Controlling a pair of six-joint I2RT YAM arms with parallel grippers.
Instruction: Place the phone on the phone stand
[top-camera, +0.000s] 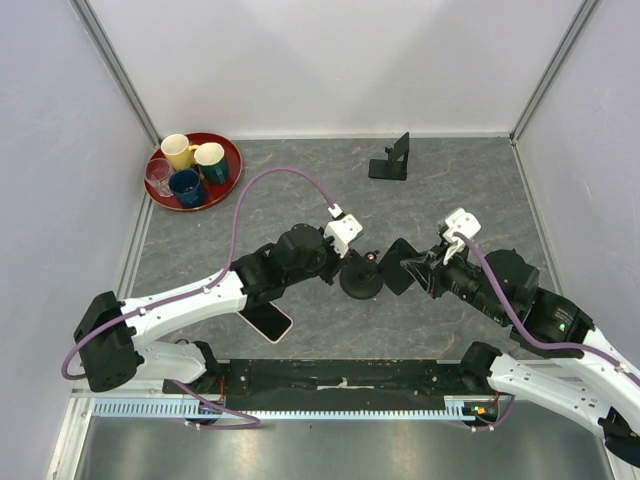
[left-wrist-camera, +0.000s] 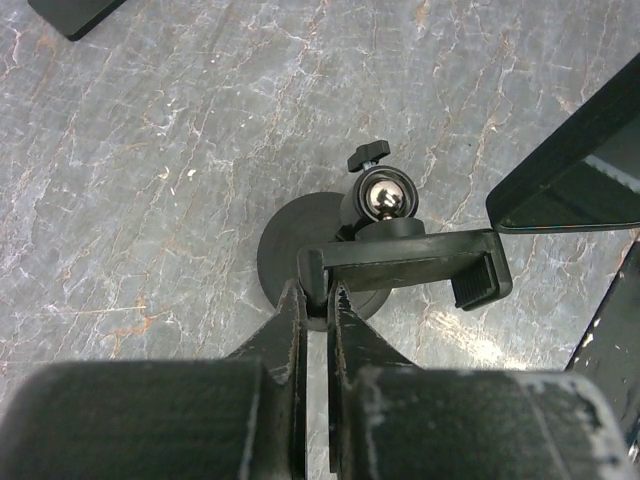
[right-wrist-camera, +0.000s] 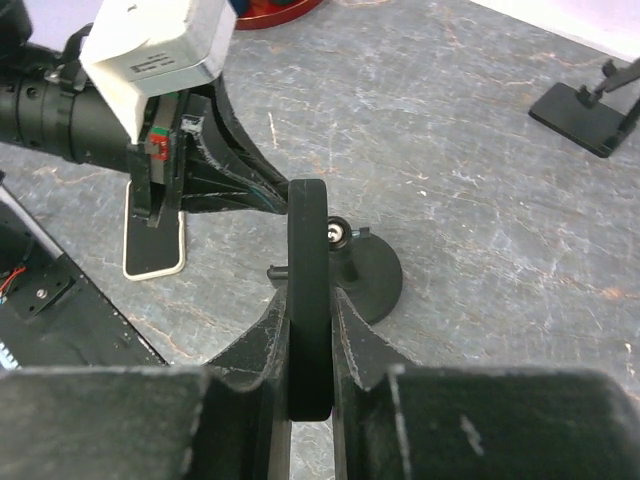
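A black phone (top-camera: 400, 265) is held on edge, off the table, with my right gripper (top-camera: 425, 268) shut on it. In the right wrist view the phone (right-wrist-camera: 308, 230) stands upright between the fingers of that gripper (right-wrist-camera: 310, 310). Just left of it is a black clamp holder (top-camera: 360, 282) with a round base and a ball joint. My left gripper (left-wrist-camera: 318, 300) is shut on the left end of its clamp bar (left-wrist-camera: 400, 258). The phone stand (top-camera: 390, 160), matte black with a flat base and angled back plate, is apart at the back of the table.
A second phone with a pale rim (top-camera: 268, 322) lies flat under my left arm. A red tray (top-camera: 235, 160) with several cups sits at the back left. White walls close in the table on three sides.
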